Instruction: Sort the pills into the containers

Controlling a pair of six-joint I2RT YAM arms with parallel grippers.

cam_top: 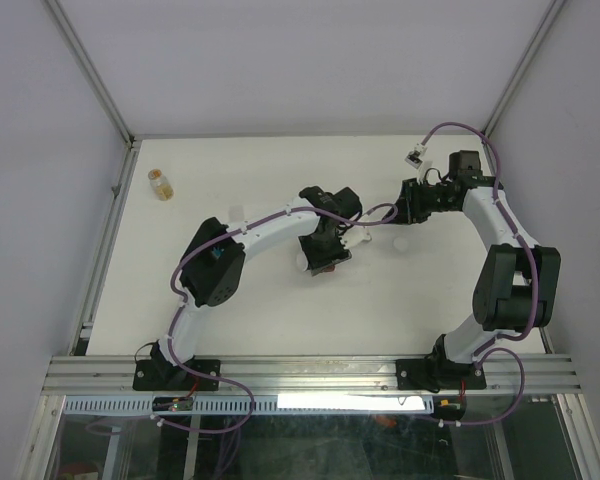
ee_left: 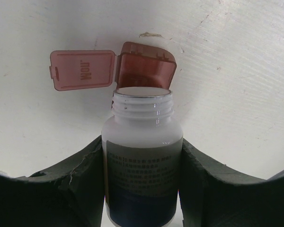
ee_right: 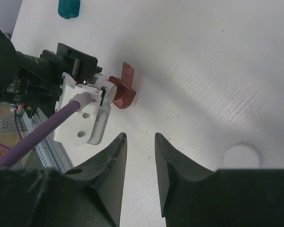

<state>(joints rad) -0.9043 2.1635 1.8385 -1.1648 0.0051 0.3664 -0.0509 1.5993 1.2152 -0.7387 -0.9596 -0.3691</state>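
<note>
My left gripper [ee_left: 142, 144] is shut on an uncapped white bottle [ee_left: 142, 161] with a dark label. The bottle's mouth sits right at the open compartment of the dark red container [ee_left: 145, 71], whose lid [ee_left: 83, 70] is flipped out to the side. From above, this gripper [cam_top: 325, 260] hangs over the table's middle. My right gripper [ee_right: 140, 135] stands open over bare table with nothing between its fingers, a short way from the dark red container [ee_right: 123, 92]. A teal container [ee_right: 68, 8] lies farther off. No pills show.
The bottle's white cap [ee_right: 242, 156] lies on the table near my right gripper [cam_top: 407, 206]; from above, the cap [cam_top: 401, 243] is just below that gripper. A small amber vial [cam_top: 161, 184] stands at the far left. Walls border the table [cam_top: 280, 310] on three sides.
</note>
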